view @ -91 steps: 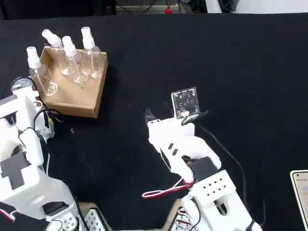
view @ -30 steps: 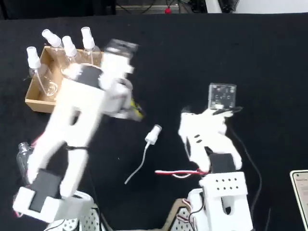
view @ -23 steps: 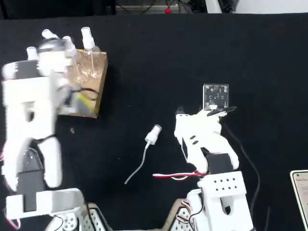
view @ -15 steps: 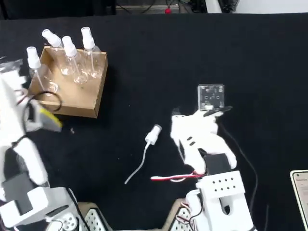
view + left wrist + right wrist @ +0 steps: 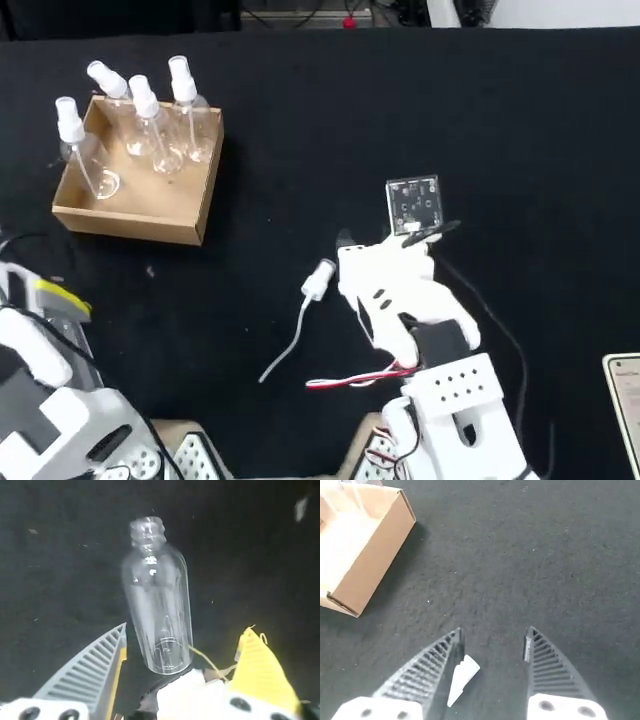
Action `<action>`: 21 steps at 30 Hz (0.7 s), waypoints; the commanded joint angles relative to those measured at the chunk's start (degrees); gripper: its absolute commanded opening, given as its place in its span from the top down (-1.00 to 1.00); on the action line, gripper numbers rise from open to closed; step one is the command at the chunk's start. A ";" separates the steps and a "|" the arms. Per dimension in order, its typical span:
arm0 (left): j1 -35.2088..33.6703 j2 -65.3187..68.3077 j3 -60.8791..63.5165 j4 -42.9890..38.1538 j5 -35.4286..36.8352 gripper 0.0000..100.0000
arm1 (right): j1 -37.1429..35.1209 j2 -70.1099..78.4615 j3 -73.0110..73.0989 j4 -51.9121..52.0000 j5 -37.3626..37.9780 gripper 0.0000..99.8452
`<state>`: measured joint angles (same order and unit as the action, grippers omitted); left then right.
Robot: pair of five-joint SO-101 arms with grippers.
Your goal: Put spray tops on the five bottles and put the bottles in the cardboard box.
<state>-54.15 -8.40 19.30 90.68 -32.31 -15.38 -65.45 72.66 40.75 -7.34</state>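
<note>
Four capped bottles point(image 5: 152, 128) already stand upright in the cardboard box point(image 5: 140, 225) at the far left of the black table point(image 5: 520, 110), each with its white spray top on, so we judge most of the task done. The fifth bottle point(image 5: 157, 600) has a bare neck. In the left wrist view it lies between the fingers of the left gripper point(image 5: 185, 629), its base toward the palm and its open neck pointing away. Those fingers are spread wide with a gap on either side of the bottle, so we see no grip on it. The last spray top point(image 5: 318, 277) lies on the cloth near the table's middle, well apart from the box, its thin tube trailing toward the near edge. The right gripper point(image 5: 494, 631) hangs just beside it, fingers parted and holding nothing, with the top's white tip close against one finger. By our reckoning three steps remain: picking up the bottle and the top, joining them, and setting the finished bottle in the box's free space.
</note>
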 commanded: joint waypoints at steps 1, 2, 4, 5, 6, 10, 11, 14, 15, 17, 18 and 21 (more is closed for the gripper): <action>-1.63 -2.11 4.00 -5.80 -3.52 0.33 | -0.79 0.75 0.57 0.44 0.26 0.61; -1.63 -2.11 4.97 -7.65 -3.96 0.33 | -0.79 0.75 0.66 0.35 0.26 0.61; -1.71 -2.11 7.52 -12.75 -4.66 0.33 | -0.79 0.84 0.66 0.35 0.26 0.61; -1.80 -2.11 9.01 -15.47 -5.10 0.33 | -0.79 0.84 0.66 0.35 0.26 0.61; -1.89 -2.11 10.33 -17.67 -5.54 0.33 | -0.79 0.84 0.66 0.35 0.26 0.61; -1.80 -2.11 15.08 -23.74 -6.95 0.33 | -0.79 0.84 0.66 0.35 0.26 0.61; -1.80 -2.11 15.87 -24.97 -7.03 0.33 | -0.79 0.84 0.66 0.35 0.26 0.61; -1.80 -2.11 16.92 -27.16 -7.03 0.34 | -0.79 0.84 0.66 0.35 0.26 0.61; -1.80 -2.11 17.27 -27.34 -7.21 0.34 | -0.79 0.84 0.66 0.35 0.26 0.62; -1.71 -2.11 17.80 -27.34 -7.21 0.35 | -0.79 0.84 0.66 0.26 0.26 0.62; -1.63 -2.11 17.89 -27.25 -7.21 0.39 | -0.79 0.84 0.66 0.18 0.26 0.62; -1.54 -2.11 18.15 -26.99 -7.21 0.62 | -0.79 0.84 0.66 0.09 0.26 0.62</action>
<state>-55.38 -8.40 37.67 63.96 -38.90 -15.38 -65.45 73.80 40.75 -7.34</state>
